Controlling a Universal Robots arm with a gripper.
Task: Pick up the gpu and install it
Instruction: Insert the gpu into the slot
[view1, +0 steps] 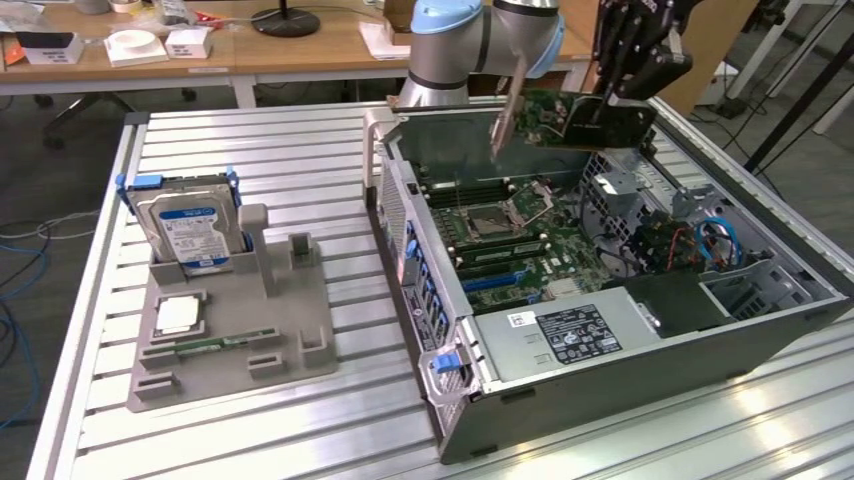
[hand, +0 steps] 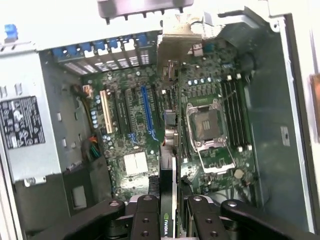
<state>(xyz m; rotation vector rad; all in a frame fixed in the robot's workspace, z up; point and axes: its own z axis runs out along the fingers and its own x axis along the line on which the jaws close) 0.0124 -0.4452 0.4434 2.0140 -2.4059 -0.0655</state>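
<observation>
While the grey fixture (view1: 227, 330) with the hard drive (view1: 194, 225) sits well off to the exterior view's left of the claw (view1: 621, 100), the open PC case (view1: 601, 370) lies below the claw, motherboard (view1: 534, 255) facing up so slots are reachable from above. Claw is pinching the gpu (view1: 574, 118) by its body, high over the case's far end, card on edge with silver bracket (view1: 507, 110) toward the blue clips (view1: 416, 285); I read that as pre-aligned for a straight drop. Wrist view: gpu (hand: 169, 190) runs out between the fingers (hand: 145, 220), roughly parallel to the blue slot (hand: 146, 112), not seated.
</observation>
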